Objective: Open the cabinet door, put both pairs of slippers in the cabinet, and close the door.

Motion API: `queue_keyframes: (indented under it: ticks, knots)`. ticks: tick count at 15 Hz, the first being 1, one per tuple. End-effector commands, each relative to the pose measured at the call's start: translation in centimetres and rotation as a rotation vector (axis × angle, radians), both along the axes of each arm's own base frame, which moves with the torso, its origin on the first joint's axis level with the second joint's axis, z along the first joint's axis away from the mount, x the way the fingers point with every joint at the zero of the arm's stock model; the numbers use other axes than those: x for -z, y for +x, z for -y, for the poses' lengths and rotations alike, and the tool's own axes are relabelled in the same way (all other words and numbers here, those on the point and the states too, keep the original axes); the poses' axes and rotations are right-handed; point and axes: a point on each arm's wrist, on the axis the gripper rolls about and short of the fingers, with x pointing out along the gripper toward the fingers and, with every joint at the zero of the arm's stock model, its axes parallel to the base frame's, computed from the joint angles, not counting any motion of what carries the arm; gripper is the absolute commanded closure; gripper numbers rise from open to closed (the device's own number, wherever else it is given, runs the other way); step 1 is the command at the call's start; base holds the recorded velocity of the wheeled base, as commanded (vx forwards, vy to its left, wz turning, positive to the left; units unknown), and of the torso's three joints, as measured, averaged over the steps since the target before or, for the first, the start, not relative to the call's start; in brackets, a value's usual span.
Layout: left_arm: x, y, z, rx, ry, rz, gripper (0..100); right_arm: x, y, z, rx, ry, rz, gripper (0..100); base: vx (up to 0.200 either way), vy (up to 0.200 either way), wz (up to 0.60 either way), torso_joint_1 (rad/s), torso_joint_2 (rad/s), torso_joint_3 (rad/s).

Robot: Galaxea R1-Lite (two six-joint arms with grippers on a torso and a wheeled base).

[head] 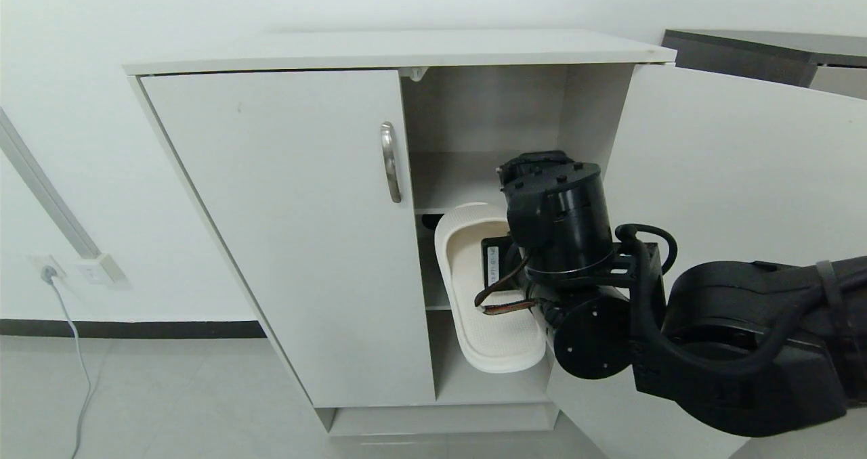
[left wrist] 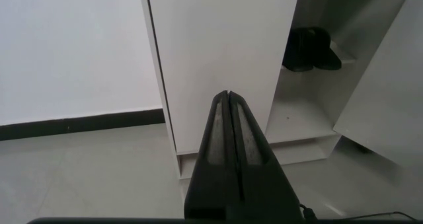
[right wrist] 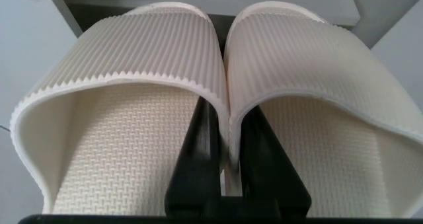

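Pinching cream slippers [right wrist: 125, 85] at open cabinet [head: 271, 229]: right gripper [right wrist: 228, 151]. Left gripper [left wrist: 228, 98] fingers pressed together. Black slippers [left wrist: 310, 49] on inner shelf.

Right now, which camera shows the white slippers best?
The right wrist view: both white slippers side by side, their inner walls pinched in the right hand. The head view gives one slipper, partly behind the arm. The left wrist view faces the cabinet.

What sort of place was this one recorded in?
Likely a plain home-style or lab room: a white shoe cabinet against a bare wall, pale floor, a wall socket, and white slippers at its open side.
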Motion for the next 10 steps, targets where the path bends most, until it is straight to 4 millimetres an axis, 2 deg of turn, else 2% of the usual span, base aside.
queue_keyframes:
  ticks: [1,8,10]
  knots:
    - [-0.01,0.01,0.0,0.0,0.001,-0.001,100,-0.41,-0.04,0.13,0.001,0.009,0.008,100,0.0,0.0,0.0,0.0,0.0,0.0]
    - [-0.01,0.01,0.0,-0.001,0.001,-0.001,100,-0.72,0.07,0.36,0.005,0.005,0.014,100,0.0,0.0,0.0,0.0,0.0,0.0]
    - [-0.01,0.01,0.0,0.0,0.001,-0.001,100,-0.76,0.08,0.36,0.005,0.004,0.015,100,0.2,0.0,0.0,0.002,0.0,0.0]
